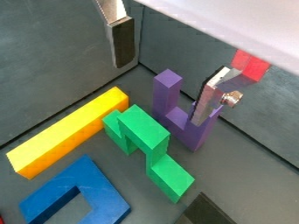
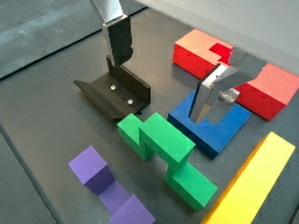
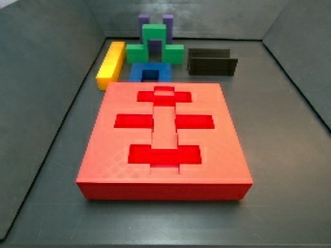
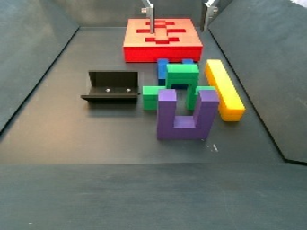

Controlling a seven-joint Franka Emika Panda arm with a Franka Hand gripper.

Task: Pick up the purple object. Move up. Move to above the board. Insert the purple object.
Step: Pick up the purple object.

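Hand [image 1: 163, 72] open wide and empty, hovering above the green block at side-view centre, not yet positioned to grasp.

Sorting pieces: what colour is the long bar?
Yellow bar, clearest in a side view.

Gripper [image 1: 163, 70] aloft, pointing straight down, jaws spread wide, nothing between.

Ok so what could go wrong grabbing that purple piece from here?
The open tool hangs above the green block. The green block sits close beside the purple object, so a descending finger might strike the block. The purple object stands upright on its base bar, so an off-centre squeeze could topple it.
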